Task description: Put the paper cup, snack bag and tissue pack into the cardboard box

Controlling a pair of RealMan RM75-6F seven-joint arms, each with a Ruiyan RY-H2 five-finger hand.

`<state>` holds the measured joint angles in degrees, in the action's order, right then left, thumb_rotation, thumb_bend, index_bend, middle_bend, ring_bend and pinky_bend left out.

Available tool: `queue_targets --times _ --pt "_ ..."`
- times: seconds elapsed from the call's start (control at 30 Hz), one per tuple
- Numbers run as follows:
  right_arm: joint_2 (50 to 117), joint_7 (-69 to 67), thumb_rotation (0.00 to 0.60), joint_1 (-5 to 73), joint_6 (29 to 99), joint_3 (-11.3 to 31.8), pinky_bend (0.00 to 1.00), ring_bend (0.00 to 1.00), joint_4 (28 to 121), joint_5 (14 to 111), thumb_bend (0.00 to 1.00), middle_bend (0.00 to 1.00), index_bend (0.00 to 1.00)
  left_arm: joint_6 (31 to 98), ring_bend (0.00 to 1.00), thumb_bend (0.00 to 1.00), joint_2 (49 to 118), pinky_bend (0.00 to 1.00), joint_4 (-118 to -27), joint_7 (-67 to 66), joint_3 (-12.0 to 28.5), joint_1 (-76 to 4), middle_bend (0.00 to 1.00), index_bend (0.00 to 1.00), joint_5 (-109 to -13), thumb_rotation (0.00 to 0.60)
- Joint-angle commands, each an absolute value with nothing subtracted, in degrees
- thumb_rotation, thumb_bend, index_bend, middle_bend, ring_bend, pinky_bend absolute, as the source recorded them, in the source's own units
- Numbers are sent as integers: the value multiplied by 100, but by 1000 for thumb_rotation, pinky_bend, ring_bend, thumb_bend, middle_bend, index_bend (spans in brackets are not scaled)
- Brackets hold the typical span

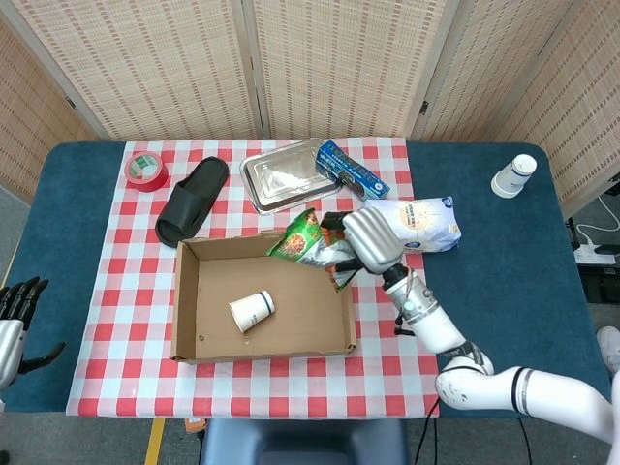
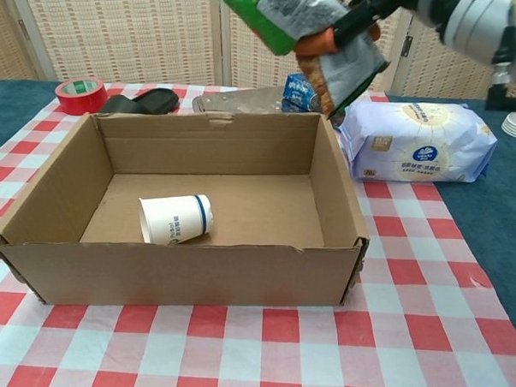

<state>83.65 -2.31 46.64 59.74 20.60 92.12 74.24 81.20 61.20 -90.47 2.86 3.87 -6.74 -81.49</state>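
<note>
My right hand (image 1: 373,239) grips the green snack bag (image 1: 310,244) and holds it in the air over the right part of the cardboard box (image 1: 190,341). From the chest view the snack bag (image 2: 306,24) hangs high above the box (image 2: 177,271), with the right hand (image 2: 425,5) at the top edge. A white paper cup (image 1: 252,310) lies on its side inside the box, the same cup (image 2: 176,218) showing near its front left. The white tissue pack (image 1: 418,221) lies on the checked cloth right of the box, the same pack (image 2: 419,142) at the right. My left hand (image 1: 16,320) rests open at the table's left edge.
Behind the box lie a black slipper (image 1: 193,199), a red tape roll (image 1: 146,170), a metal tray (image 1: 286,176) and a blue packet (image 1: 352,170). A stack of white cups (image 1: 513,175) stands on the blue table at the far right.
</note>
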Motion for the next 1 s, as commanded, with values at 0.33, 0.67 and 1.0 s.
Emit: queue_targets --times 0.33,0.67,1.0 --pt "9089 -617 600 5116 5787 1881 815 591 8514 7727 272 551 840 8112 0 207 6103 0 -8986 417 402 -675 0 0 -8133 600" --pt "8467 -623 600 5482 4495 1659 44 0 8813 7351 0 72 6 8110 0 206 6107 0 -8974 414 409 -679 0 0 -8121 600" --pt "7914 217 600 5373 4842 1725 40 0 9139 7071 0 58 0 8103 0 206 6102 0 -8964 426 401 -679 0 0 -8131 600"
